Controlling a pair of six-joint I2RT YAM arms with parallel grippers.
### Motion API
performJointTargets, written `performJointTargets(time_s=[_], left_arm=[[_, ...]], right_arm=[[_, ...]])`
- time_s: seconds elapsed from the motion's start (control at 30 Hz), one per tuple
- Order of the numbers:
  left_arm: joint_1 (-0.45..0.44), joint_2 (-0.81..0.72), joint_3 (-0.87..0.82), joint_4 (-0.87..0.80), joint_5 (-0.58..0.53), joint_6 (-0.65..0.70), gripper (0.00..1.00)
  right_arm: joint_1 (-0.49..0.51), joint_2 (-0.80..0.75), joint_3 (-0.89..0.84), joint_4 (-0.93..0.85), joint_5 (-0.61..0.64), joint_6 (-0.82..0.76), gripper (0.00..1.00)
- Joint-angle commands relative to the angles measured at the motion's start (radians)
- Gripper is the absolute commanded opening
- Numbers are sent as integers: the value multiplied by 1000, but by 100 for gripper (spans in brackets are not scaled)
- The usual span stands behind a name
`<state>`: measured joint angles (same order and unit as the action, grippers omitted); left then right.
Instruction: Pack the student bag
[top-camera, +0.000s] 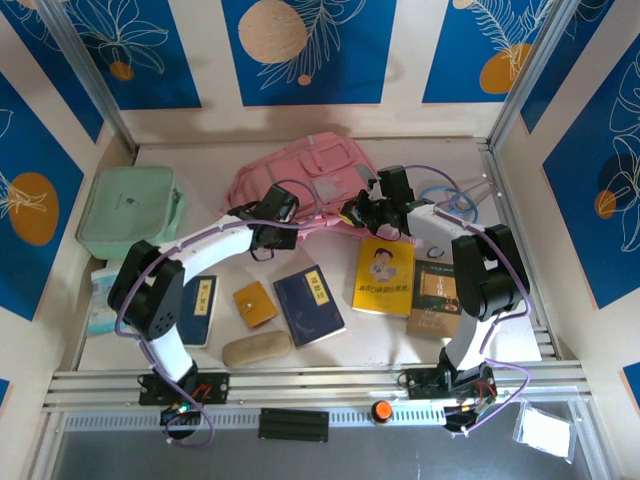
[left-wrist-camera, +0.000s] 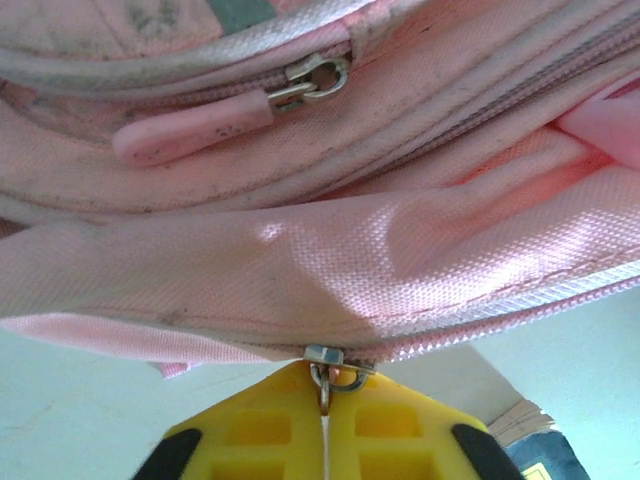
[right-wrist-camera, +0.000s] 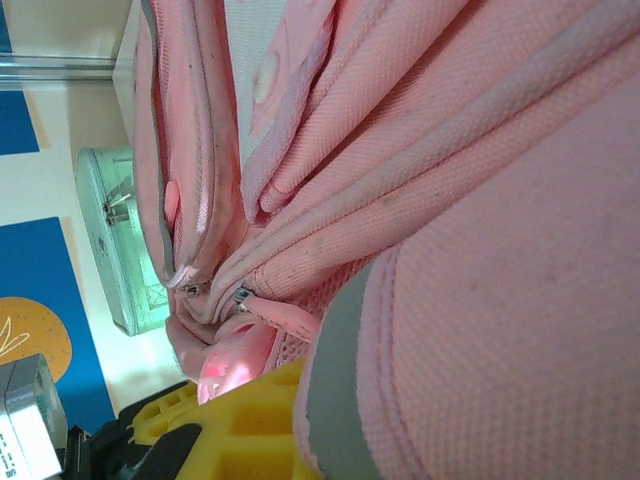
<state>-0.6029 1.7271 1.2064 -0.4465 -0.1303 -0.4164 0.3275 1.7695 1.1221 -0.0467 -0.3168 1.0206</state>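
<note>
The student bag (top-camera: 300, 170), a large pink backpack, lies at the back middle of the table. My left gripper (top-camera: 287, 203) is at its front left edge. In the left wrist view the yellow fingers (left-wrist-camera: 270, 430) are pressed together on the metal zip pull (left-wrist-camera: 326, 388), which hangs from a slider (left-wrist-camera: 324, 354) on the bag's lower zip. My right gripper (top-camera: 355, 212) is at the bag's front right corner. In the right wrist view one yellow finger (right-wrist-camera: 240, 425) shows, and the bag's pink fabric with grey trim (right-wrist-camera: 340, 380) covers the other, pinched between them.
A mint green zip case (top-camera: 130, 215) stands at the left. In front of the bag lie a yellow book (top-camera: 385, 275), a brown book (top-camera: 435, 298), a dark blue book (top-camera: 310, 305), a blue booklet (top-camera: 200, 310), an orange wallet (top-camera: 255, 303) and a beige case (top-camera: 256, 348).
</note>
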Motion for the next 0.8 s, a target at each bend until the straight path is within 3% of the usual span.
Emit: performJointTargets(time_s=[0.0,0.23,0.53,0.63,0.77], left_arm=[[14,-15,-21,46,33,60,20],[15,4,-51,155,38,100,33],[15,22,-83,187,63,81,33],[16,20,-105,216,94,62,30],[17,6,-126,230,83,50,18]], right_arm=[[1,-17,47,16,-24,-27,0],[1,-22,45,17,-22,-25,0],[2,-20,45,18,-22,-22,0],[2,-17,45,19,-22,-22,0],[-1,-13,45,15,-14,-25,0]])
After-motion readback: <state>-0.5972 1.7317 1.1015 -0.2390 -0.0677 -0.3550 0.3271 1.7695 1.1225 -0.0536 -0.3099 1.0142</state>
